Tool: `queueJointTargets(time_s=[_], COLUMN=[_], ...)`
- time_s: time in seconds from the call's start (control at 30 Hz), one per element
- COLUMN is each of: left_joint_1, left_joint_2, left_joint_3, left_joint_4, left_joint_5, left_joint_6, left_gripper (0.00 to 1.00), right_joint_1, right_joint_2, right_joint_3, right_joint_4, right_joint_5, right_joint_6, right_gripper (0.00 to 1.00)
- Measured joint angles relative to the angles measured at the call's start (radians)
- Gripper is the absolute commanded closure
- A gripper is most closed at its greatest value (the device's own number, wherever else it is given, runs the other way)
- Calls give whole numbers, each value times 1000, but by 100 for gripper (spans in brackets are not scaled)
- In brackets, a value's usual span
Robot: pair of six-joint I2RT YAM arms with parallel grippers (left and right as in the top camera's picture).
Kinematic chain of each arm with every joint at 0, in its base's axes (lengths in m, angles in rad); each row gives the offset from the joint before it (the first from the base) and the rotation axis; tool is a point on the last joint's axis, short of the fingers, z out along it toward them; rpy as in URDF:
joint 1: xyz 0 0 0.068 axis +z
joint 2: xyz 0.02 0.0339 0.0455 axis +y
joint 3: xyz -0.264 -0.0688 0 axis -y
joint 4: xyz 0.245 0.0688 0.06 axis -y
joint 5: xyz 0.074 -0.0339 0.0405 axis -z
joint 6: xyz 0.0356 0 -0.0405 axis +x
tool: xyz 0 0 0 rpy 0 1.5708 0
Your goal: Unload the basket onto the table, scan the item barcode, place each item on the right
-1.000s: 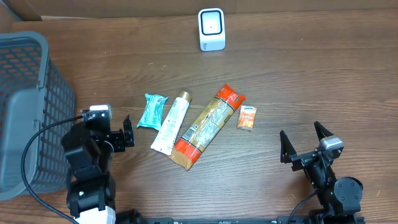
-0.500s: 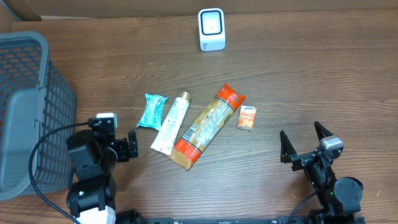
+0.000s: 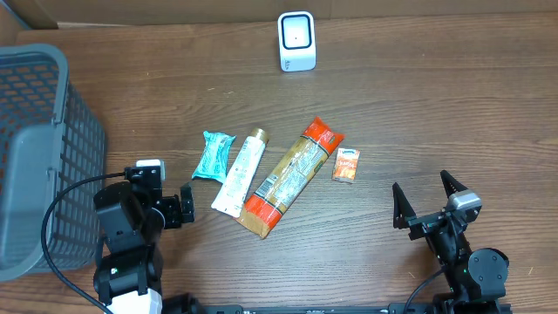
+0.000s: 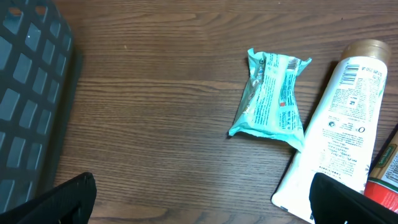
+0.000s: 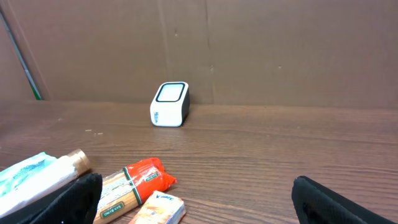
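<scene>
At frame centre, on the surface [image 3: 418, 105]: teal packet [image 3: 214, 155], white tube [image 3: 240, 173], orange pack [image 3: 292, 177], small box [image 3: 346, 165], all untouched. Scanner [image 3: 296, 41] top centre. Left tool [image 4: 202, 202], right tool [image 3: 422, 185]: both spread, empty. Step: approach; next I grip 1 item.

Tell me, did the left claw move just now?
Yes. The left claw slid toward the bottom edge of the overhead view, farther from the teal packet, which stayed put.
</scene>
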Motion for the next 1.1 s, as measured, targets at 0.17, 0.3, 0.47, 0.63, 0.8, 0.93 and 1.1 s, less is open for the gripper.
queueJointTargets(time_s=[0.17,0.3,0.47,0.63,0.8,0.93,1.1], left_joint_1=[0,0,0,0,0,0,0], left_joint_2=[0,0,0,0,0,0,0], left_joint_3=[0,0,0,0,0,0,0], left_joint_4=[-1,-1,-1,-1,-1,-1,-1], left_joint_5=[0,0,0,0,0,0,0], left_joint_6=[0,0,0,0,0,0,0], left_gripper=[0,0,0,0,0,0,0], right_joint_1=[0,0,0,0,0,0,0], right_joint_2=[0,0,0,0,0,0,0], right_joint_3=[0,0,0,0,0,0,0], right_joint_4=[0,0,0,0,0,0,1], right_joint_5=[0,0,0,0,0,0,-49], right_joint_6=[0,0,0,0,0,0,2], right_gripper=[0,0,0,0,0,0,0])
